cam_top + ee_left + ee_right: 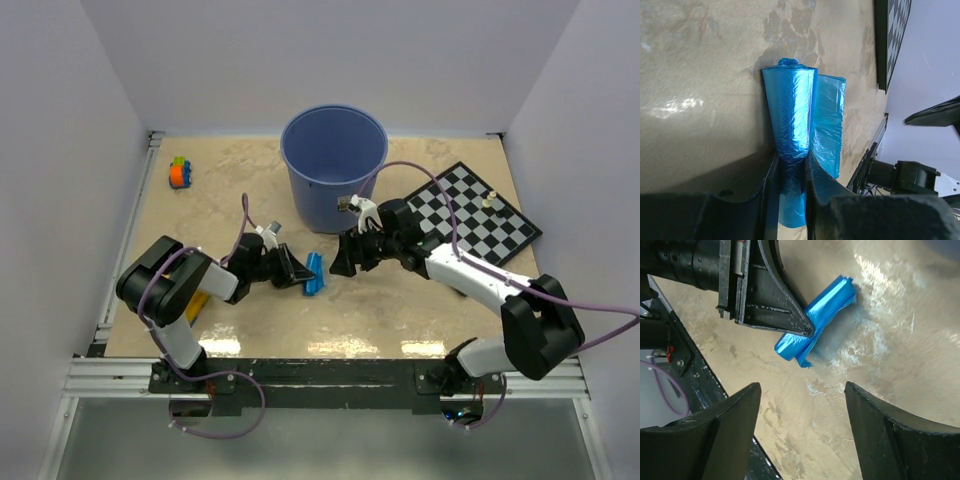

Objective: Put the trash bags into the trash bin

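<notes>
A roll of bright-blue trash bags [315, 273] lies on the beige table, in front of the trash bin [334, 165], a round blue bucket at the back centre. My left gripper [296, 270] is shut on the near end of the roll [791, 115], with a loose flap of film [827, 122] hanging beside it. My right gripper [340, 260] hovers just right of the roll, open, with nothing between its fingers [737, 415]. In the right wrist view the roll [815, 320] shows pinched by the left gripper's fingertips [802, 326].
A black-and-white chessboard [478, 212] with two small pieces sits at the right, under the right arm. Small coloured toy blocks [180, 172] lie at the back left. A yellow object [197, 305] shows partly under the left arm.
</notes>
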{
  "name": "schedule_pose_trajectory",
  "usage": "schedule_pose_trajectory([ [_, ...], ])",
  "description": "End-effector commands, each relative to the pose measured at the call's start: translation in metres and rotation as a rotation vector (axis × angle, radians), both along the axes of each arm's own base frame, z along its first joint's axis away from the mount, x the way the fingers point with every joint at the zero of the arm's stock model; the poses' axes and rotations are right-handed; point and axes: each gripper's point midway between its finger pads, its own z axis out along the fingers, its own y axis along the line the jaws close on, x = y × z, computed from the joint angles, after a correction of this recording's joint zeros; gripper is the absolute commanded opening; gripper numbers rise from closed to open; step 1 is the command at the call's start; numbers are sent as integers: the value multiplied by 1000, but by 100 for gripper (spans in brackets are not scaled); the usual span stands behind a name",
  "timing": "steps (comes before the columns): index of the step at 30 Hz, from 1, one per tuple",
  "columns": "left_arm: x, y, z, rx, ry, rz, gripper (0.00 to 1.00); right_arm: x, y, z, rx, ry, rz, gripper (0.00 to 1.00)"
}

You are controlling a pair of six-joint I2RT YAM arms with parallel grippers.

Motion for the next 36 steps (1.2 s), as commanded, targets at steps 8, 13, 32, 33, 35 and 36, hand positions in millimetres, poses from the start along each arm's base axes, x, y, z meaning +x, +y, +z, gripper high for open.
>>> schedule_pose_trajectory([
  [8, -1, -21, -5, 17, 48, 10, 0, 15, 19, -10, 270, 91, -165, 71],
  [13, -10, -14, -11, 45, 66, 21, 0, 21, 17, -40, 227, 164, -224, 70],
  [32, -10, -5, -8, 91, -55, -7, 3, 24, 37, -90, 228, 311, -192, 39],
  [33, -10, -6, -7, 85, -62, -10, 3, 22, 39, -90, 236, 315, -181, 36],
  [35, -10, -9, -6, 76, -69, -16, 5, 19, 46, -81, 287, 300, -133, 22],
  [36, -8, -10, -5, 72, -71, -16, 13, 16, 48, -79, 306, 304, -107, 14],
])
